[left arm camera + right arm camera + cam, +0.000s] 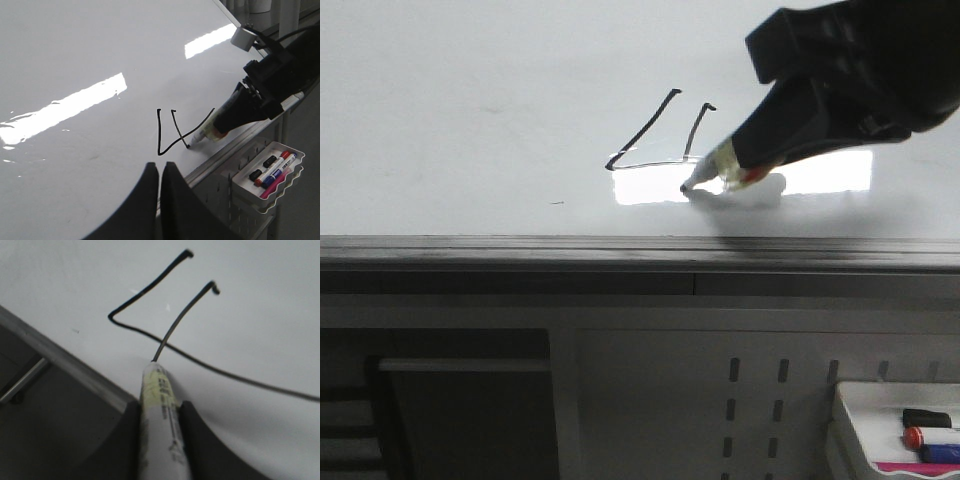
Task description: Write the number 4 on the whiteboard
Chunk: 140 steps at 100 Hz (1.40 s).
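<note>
The right pincer (159, 412) clamps a white, yellow-labelled marker pen (715, 168), tilted so its tip meets the glossy white whiteboard (470, 110) at the foot of the black hand-drawn number 4 (655, 135) (vertical stroke seemingly finishing). The left pincer (160, 175), fingers pressed together, holds nothing.

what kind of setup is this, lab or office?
Likely a robot lab bench: a flat whiteboard on a metal frame, a tray of markers hung on perforated panel, right tool writing.

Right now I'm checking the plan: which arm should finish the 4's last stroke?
Right. Its gripper holds the marker, tip on the whiteboard at the end of the number 4's vertical stroke. The left gripper is shut, empty, off to the side.
</note>
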Tool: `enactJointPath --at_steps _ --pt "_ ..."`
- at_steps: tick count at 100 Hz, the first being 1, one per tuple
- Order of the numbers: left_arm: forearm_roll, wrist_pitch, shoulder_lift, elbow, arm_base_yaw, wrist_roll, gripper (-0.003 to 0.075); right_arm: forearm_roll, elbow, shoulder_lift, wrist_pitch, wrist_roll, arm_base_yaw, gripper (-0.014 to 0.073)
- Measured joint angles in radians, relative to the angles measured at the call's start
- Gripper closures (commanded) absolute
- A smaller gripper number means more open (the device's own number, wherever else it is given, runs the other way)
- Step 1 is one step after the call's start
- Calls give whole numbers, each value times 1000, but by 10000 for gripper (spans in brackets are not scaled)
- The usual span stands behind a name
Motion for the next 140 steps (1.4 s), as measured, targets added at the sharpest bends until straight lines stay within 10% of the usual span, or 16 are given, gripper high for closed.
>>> enactJointPath --at_steps 42,67,98,140 --pt "-12 2 0 0 0 0 715 9 16 -8 57 0 3 645" --pt "-20 77 75 -7 0 0 232 -179 -57 -125 200 0 159 645" --pt "39 246 414 -168 -107 81 333 -445 -72 -156 215 0 408 645" --pt "200 329 754 -369 -303 100 344 -472 -72 -156 152 0 514 645"
